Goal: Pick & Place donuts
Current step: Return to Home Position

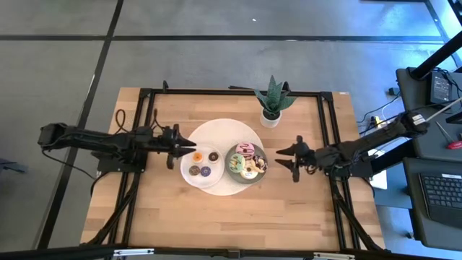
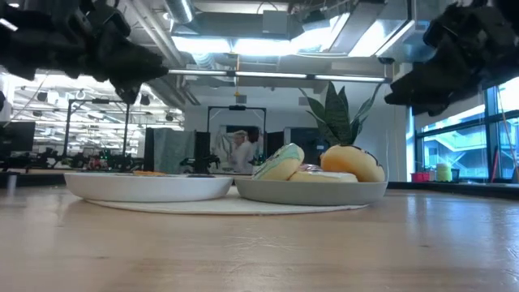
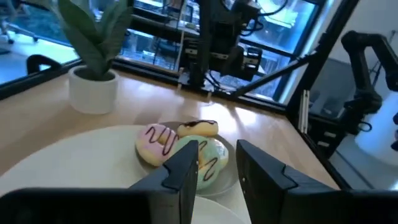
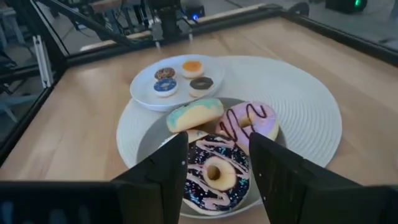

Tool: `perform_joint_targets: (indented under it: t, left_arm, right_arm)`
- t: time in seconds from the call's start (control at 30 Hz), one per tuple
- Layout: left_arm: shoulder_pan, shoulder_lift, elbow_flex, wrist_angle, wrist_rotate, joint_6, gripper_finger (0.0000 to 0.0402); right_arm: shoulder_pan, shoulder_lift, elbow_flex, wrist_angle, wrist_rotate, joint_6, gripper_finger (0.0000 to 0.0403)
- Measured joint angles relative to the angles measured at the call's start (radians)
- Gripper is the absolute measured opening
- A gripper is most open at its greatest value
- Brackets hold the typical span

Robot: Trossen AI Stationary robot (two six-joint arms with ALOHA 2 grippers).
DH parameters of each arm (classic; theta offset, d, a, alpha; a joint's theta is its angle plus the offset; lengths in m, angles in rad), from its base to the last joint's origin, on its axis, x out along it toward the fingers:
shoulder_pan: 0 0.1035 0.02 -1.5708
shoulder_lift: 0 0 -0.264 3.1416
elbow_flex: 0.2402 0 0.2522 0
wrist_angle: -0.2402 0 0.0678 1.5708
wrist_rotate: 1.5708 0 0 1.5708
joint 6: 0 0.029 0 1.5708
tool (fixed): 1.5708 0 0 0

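Observation:
Several large donuts are piled on a grey plate (image 1: 247, 163): a pink one (image 4: 249, 121), a green and cream one (image 4: 196, 115) and a dark one with pink drizzle (image 4: 214, 171). Several small donuts lie flat on a white plate (image 4: 146, 90), among them an orange one (image 4: 193, 66) and a chocolate one (image 4: 201, 84). My left gripper (image 1: 184, 149) hovers open over the white plate's left edge, above the table (image 2: 130, 73). My right gripper (image 1: 285, 159) hangs open just right of the grey plate, raised (image 2: 413, 89), fingers pointing at the pile.
Both plates sit on a round white mat (image 1: 224, 130) at the table's middle. A potted plant (image 1: 272, 101) stands near the far edge, behind the grey plate. A black frame (image 1: 148, 92) runs around the tabletop. Bare wood lies toward the near edge (image 1: 231, 224).

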State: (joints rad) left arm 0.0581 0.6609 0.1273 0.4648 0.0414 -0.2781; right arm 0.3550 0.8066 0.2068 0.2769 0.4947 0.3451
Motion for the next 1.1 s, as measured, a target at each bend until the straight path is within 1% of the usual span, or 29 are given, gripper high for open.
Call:
perform_joint_targets:
  t: [0.13, 0.33, 0.6, 0.73, 0.87, 1.03, 1.1]
  left_arm:
    - [0.029, -0.065, -0.058, 0.01, 0.003, -0.023, 0.0106]
    - [0.06, -0.175, -0.116, 0.02, 0.01, -0.026, 0.0109]
    - [0.114, -0.294, -0.119, -0.025, 0.076, -0.032, 0.0107]
    - [0.152, -0.336, -0.119, -0.055, 0.1, -0.026, 0.0109]
    - [0.188, -0.367, -0.119, -0.089, 0.111, -0.038, 0.0106]
    - [0.229, -0.385, -0.119, -0.123, 0.111, -0.041, 0.0105]
    - [0.242, -0.385, -0.119, -0.121, 0.111, -0.041, 0.0107]
  right_arm:
    - [-0.002, -0.072, -0.043, 0.015, 0.013, -0.016, 0.0171]
    - [-0.002, -0.191, -0.067, -0.003, 0.016, -0.064, 0.0171]
    - [-0.002, -0.361, -0.143, -0.016, 0.018, -0.093, 0.0171]
    - [-0.002, -0.456, -0.2, -0.022, 0.019, -0.096, 0.0171]
    - [-0.003, -0.534, -0.2, -0.121, 0.036, -0.084, 0.0171]
    - [-0.003, -0.627, -0.2, -0.177, 0.043, -0.145, 0.0171]
    - [-0.004, -0.669, -0.2, -0.199, 0.077, -0.174, 0.0171]
